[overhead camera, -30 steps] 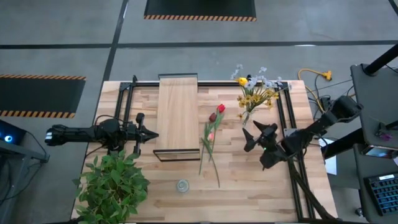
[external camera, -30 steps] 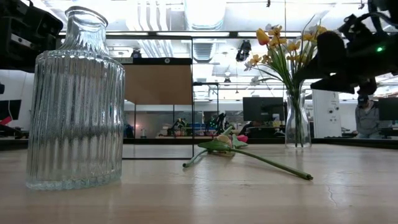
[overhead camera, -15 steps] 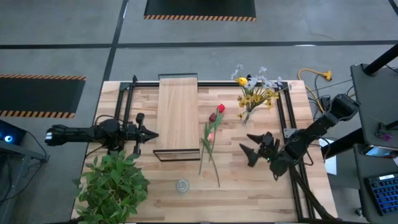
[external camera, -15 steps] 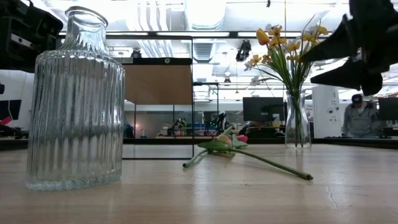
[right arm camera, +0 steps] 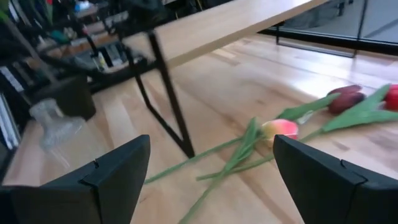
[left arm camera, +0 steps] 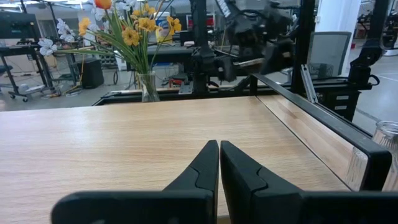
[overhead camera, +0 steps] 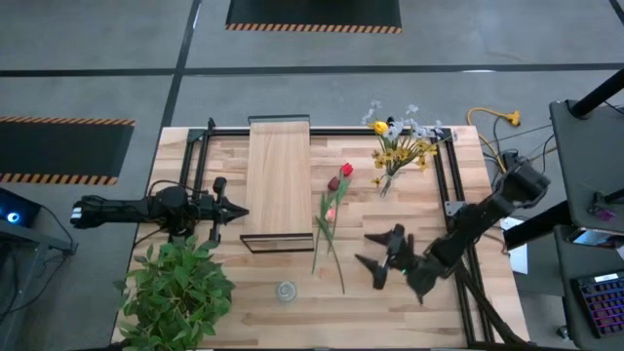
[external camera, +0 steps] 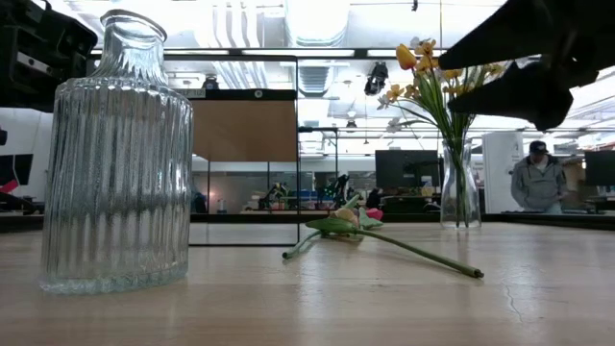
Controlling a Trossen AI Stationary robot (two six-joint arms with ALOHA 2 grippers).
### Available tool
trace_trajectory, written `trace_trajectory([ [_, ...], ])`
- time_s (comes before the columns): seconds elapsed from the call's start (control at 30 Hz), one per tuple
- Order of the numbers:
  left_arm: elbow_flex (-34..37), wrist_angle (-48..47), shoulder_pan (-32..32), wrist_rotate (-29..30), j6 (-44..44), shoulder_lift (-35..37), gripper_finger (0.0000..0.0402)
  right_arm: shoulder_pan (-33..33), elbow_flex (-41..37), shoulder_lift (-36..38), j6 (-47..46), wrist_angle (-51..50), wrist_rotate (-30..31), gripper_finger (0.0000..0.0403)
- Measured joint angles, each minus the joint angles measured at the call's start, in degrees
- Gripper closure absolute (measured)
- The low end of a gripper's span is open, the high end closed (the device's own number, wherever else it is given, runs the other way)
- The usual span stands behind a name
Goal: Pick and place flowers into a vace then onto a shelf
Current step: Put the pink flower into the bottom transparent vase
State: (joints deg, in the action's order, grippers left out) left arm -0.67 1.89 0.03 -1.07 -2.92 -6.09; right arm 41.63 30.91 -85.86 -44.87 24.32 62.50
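high view: the right gripper, jaws wide and empty, has moved from the table's right edge toward the loose tulips lying mid-table beside the shelf, so a pick looks imminent. left wrist view: the left gripper rests closed. right wrist view: the tulips lie between the spread fingers.

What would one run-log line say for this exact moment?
right claw: open, above table near tulips | left claw: shut, beside shelf | tulips: lying on table | bouquet: in vase

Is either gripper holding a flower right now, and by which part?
Nothing is held. The right gripper is open beside the tulips; the left gripper is shut, empty.
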Motion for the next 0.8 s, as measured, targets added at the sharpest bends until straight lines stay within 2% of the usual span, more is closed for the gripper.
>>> trace_trajectory([
  [0.23, 0.0, 0.0, 0.0, 0.0, 0.0, 0.0, 0.0402, -0.8, 12.0, -11.7, -1.7, -9.5, -0.2, 0.0074],
  [0.43, 0.0, 0.0, 0.0, 0.0, 0.0, 0.0, 0.0402, -1.5, 21.3, -17.0, -8.2, -23.5, -0.6, 0.0074],
  [0.6, 0.0, 0.0, 0.0, 0.0, 0.0, 0.0, 0.0402, -4.3, 27.2, -18.6, -16.7, -36.4, -7.2, 0.0074],
  [0.8, 0.0, 0.0, 0.0, 0.0, 0.0, 0.0, 0.0402, -7.1, 30.0, -20.2, -16.3, -37.5, -11.6, 0.0074],
])
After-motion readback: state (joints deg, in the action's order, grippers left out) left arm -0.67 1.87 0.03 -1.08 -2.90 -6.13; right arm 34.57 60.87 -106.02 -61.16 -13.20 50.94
